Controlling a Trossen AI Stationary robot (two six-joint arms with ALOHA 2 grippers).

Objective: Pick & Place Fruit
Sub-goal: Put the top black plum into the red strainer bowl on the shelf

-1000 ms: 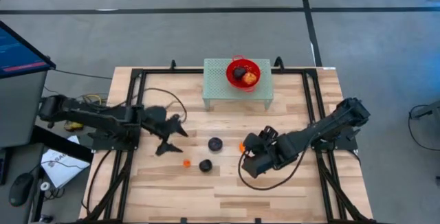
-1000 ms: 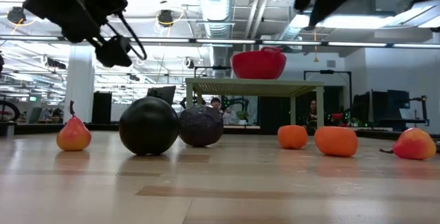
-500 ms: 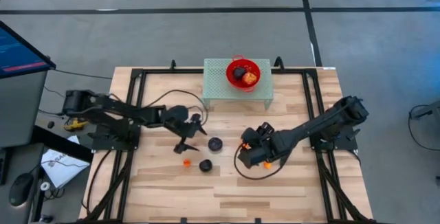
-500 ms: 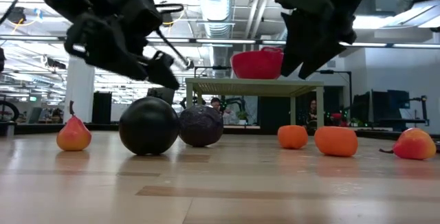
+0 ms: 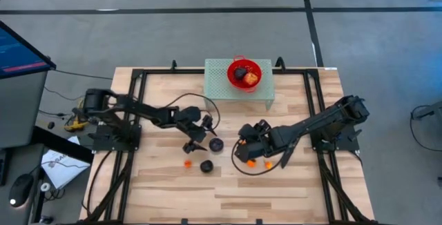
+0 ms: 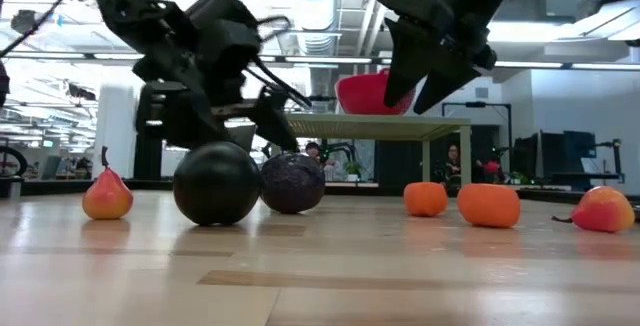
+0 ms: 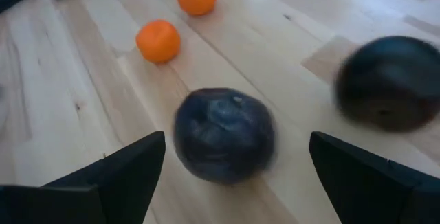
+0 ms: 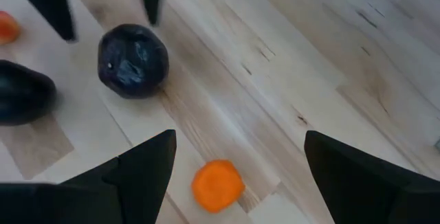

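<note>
wooden table seen from above: the left gripper reaches in from the left, fingers spread wide, just left of a dark purple fruit near mid-table. a black fruit lies nearer the front, with a small orange fruit just to its left. the right gripper comes in from the right, also spread and holding nothing; the arm covers part of the orange fruits beneath it, so their count there cannot be told. a red bowl stands on a pale green stand at the far edge, with a dark fruit and a reddish-orange one inside.

low view: the black fruit and purple fruit appear touching, though depth is hard to judge. the left gripper hangs above them, the right gripper higher, partly masking the bowl. two orange fruits sit to the right; a pear-shaped piece sits far left and a reddish one is near the right edge.

left wrist view: both fingers stand apart with the purple fruit between them, untouched; the black fruit is blurred.

right wrist view: fingers stand apart over one orange fruit; the black fruit is cut off at the edge.
</note>
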